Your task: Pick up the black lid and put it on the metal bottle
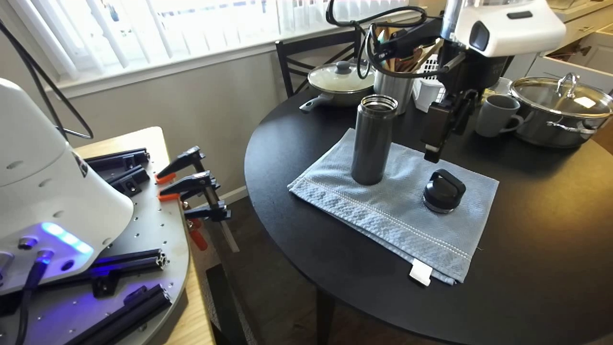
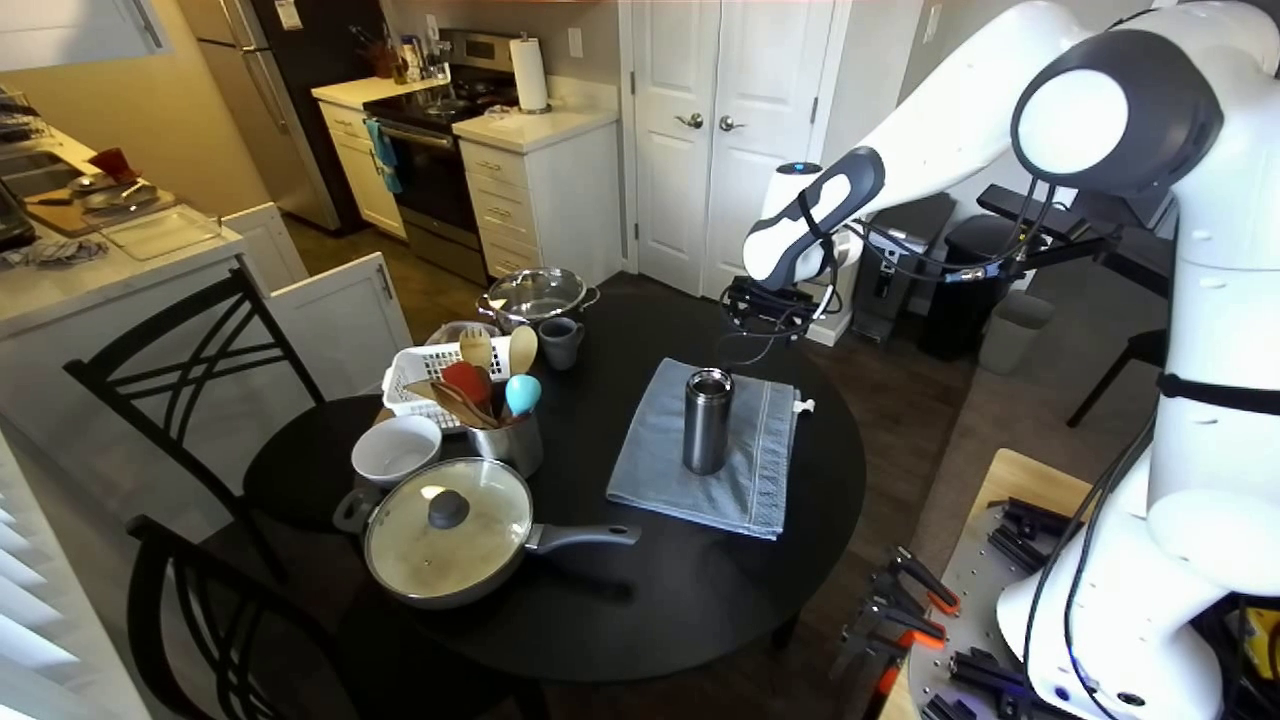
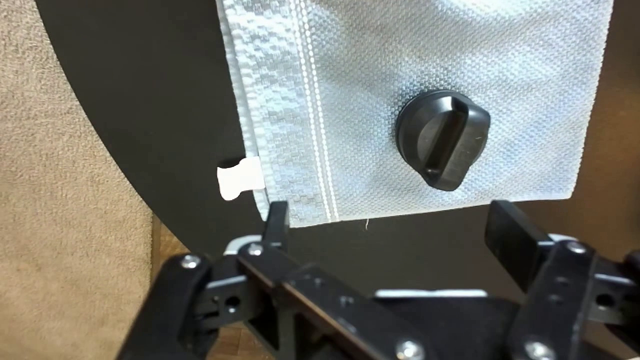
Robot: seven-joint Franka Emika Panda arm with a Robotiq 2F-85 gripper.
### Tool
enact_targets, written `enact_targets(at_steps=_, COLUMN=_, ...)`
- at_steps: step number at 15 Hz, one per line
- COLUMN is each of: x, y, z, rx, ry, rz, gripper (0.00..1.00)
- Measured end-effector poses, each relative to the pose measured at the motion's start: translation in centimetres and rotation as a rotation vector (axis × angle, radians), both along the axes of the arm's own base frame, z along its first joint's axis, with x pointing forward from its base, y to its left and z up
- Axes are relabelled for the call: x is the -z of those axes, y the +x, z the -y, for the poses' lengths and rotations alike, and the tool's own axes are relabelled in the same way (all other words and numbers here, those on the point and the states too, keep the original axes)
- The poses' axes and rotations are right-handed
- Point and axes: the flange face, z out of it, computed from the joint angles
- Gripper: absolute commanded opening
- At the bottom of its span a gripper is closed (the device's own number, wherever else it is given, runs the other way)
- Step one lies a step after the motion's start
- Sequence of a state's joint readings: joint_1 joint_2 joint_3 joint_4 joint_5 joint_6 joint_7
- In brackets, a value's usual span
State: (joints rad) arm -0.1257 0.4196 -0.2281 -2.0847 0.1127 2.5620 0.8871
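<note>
The black lid (image 1: 444, 191) rests upright on a folded light blue towel (image 1: 325, 167), its loop handle up. It also shows in the wrist view (image 3: 442, 140), ahead of my fingers. The metal bottle (image 1: 373, 143) stands upright and uncapped on the towel, and in an exterior view (image 2: 707, 425) too; it is outside the wrist view. The lid is not visible in that exterior view, apparently hidden behind the bottle. My gripper (image 3: 389, 212) is open with nothing between its fingers. In an exterior view the gripper (image 1: 440, 139) hangs above the table, higher than the lid and apart from it.
A dark grey mug (image 1: 497, 115) and a lidded steel pot (image 1: 550, 124) stand beyond the gripper. A lidded pan (image 2: 450, 540), a utensil holder (image 2: 515, 445), a white bowl (image 2: 396, 450) and a white basket (image 2: 405, 375) stand along the round black table (image 2: 640, 620).
</note>
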Motion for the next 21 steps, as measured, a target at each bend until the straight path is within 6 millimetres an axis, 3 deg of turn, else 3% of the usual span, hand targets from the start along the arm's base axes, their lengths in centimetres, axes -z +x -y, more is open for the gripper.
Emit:
enact_targets(at_steps=3, x=1.1, y=0.9, z=1.9, rx=0.047, ry=0.006, rz=0.01, gripper=1.0)
enact_targets(at_steps=7, x=5.4, y=2.8, z=4.8, rx=0.128, ry=0.03, rz=0.006, gripper=1.0)
enact_targets(at_steps=11, x=9.1, y=5.4, z=4.7, rx=0.149, ry=0.053, rz=0.014, gripper=1.0)
enact_targets(at_steps=16, x=8.8, y=8.5, z=3.8, rx=0.152, ry=0.082, rz=0.064, gripper=1.0)
enact_targets(at_steps=21, x=8.6, y=9.6, z=2.4, rx=0.139, ry=0.128, rz=0.046, gripper=1.0)
